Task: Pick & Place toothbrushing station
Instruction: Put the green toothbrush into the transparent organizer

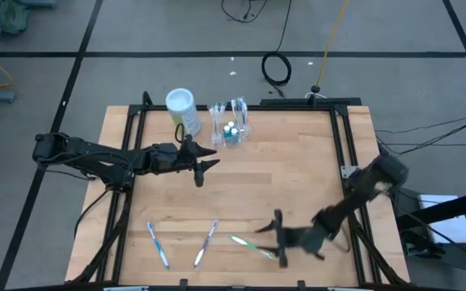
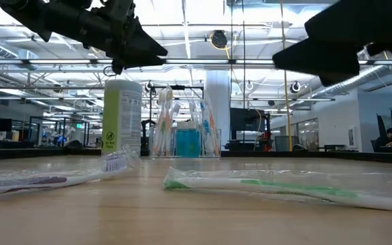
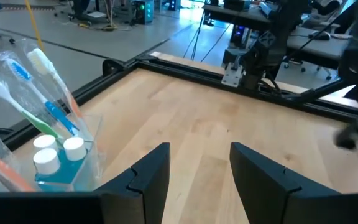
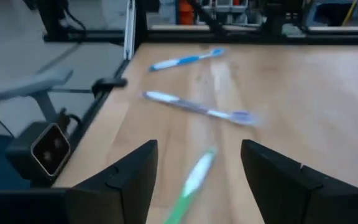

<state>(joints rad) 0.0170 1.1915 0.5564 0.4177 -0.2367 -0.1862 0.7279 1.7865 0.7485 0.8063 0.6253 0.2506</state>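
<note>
The toothbrushing station (image 1: 230,123), a clear plastic holder with several brushes and three white-capped bottles of blue liquid, stands on its base at the table's far middle (image 2: 186,133). My left gripper (image 1: 205,166) hovers open just near of it, above the table; the holder (image 3: 36,143) shows beside its fingers. My right gripper (image 1: 279,238) is open low over the near right part of the table. A green toothbrush (image 1: 252,245) lies flat on the wood just ahead of its parted fingers (image 4: 191,180), and nothing shows it touching them.
A green canister with a white lid (image 1: 181,109) stands left of the holder. A blue toothbrush (image 1: 158,245) and a purple-and-white one (image 1: 205,243) lie near the front edge. A black frame (image 1: 342,137) borders the table. Bare wood lies mid-table.
</note>
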